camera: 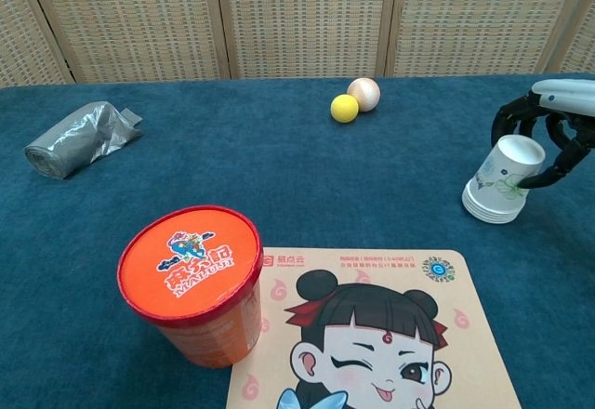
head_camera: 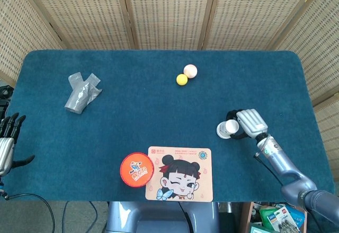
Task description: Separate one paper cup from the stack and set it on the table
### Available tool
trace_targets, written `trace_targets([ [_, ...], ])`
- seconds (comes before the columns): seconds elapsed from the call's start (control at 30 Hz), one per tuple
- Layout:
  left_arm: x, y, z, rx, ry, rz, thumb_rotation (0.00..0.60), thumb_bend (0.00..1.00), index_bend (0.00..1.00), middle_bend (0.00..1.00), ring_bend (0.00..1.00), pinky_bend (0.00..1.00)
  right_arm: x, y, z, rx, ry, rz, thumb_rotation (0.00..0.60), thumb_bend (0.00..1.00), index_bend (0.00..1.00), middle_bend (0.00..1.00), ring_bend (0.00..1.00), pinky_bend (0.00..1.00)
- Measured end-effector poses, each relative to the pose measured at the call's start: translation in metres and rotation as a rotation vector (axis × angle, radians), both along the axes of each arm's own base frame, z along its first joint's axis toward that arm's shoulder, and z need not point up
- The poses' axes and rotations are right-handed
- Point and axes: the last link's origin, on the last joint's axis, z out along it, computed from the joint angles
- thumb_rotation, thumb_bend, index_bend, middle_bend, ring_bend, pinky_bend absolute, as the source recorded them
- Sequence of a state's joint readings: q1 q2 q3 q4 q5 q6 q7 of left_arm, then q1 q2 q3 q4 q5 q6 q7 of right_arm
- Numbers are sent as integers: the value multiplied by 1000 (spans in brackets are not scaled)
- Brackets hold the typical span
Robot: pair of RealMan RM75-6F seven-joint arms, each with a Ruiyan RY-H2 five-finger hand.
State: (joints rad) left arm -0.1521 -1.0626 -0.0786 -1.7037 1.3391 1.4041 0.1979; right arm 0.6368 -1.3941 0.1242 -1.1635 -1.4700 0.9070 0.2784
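The stack of white paper cups (head_camera: pixel 229 128) (camera: pixel 502 181) lies mouth-down on the blue table at the right, leaning slightly. My right hand (head_camera: pixel 249 122) (camera: pixel 555 121) wraps its dark fingers (camera: pixel 509 116) over the stack's upper end, and the thumb presses its right side. The cups are still nested together, with their rims on the cloth. My left hand (head_camera: pixel 6 137) hangs off the table's left edge with its fingers spread and nothing in it. Only the head view shows that hand.
An orange-lidded tub (head_camera: pixel 136 169) (camera: pixel 191 283) stands at the front beside a cartoon mat (head_camera: pixel 180 173) (camera: pixel 372 335). A yellow ball (head_camera: pixel 181 79) (camera: pixel 344 108) and a cream ball (head_camera: pixel 190 71) (camera: pixel 363 94) touch at the back centre. A crumpled grey bag (head_camera: pixel 81 92) (camera: pixel 79 137) lies at the left.
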Motion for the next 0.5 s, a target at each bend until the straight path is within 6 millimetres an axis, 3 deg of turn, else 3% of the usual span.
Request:
trace_targets([
  [0.27, -4, 3, 3, 2, -10, 3, 600, 96, 0, 0, 0, 0, 37, -1, 15, 13, -223, -2, 600, 516, 575, 574, 468, 707],
  [0.5, -4, 19, 3, 2, -29, -45, 600, 97, 0, 0, 0, 0, 88, -28, 31, 22, -403, -50, 600, 517, 575, 576, 468, 707],
])
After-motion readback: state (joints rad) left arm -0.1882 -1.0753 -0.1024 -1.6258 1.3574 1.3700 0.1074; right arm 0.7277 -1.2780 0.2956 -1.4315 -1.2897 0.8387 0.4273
